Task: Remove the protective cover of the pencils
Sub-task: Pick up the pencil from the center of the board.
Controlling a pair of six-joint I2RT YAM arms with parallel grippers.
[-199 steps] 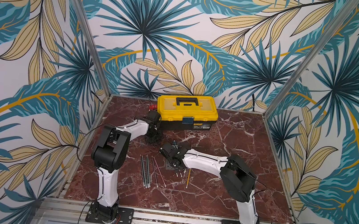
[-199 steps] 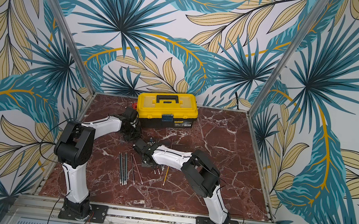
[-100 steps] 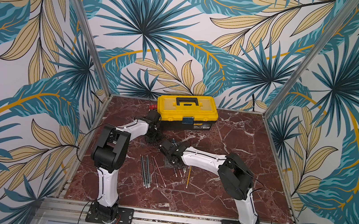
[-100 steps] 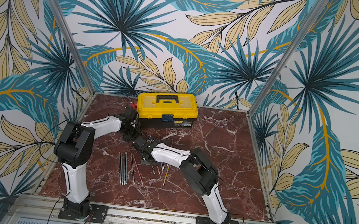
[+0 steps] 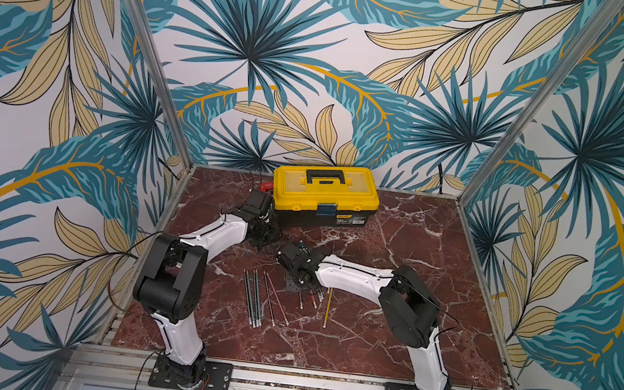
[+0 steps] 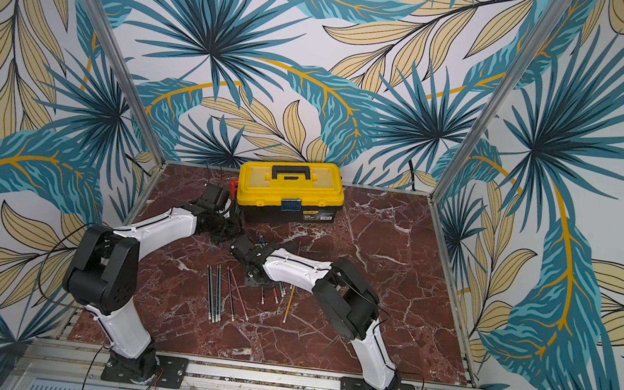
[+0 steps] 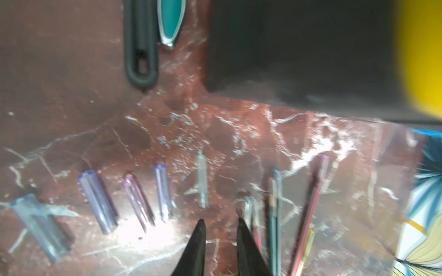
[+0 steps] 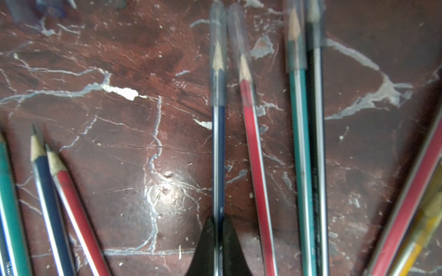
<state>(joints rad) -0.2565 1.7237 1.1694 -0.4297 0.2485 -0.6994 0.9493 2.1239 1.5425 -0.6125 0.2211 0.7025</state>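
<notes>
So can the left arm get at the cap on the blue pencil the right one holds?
Probably yes. The left gripper is open and empty, and the capped tips lie close beside it with bare marble between. The right gripper grips the blue pencil well back from its cap.

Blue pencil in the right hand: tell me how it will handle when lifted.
The blue pencil will likely stay stiff: it is straight and thin. The right hand pinches it far from the capped tip, so that end may droop or swivel. Its translucent cap looks smooth, so probably slippery to pull.
</notes>
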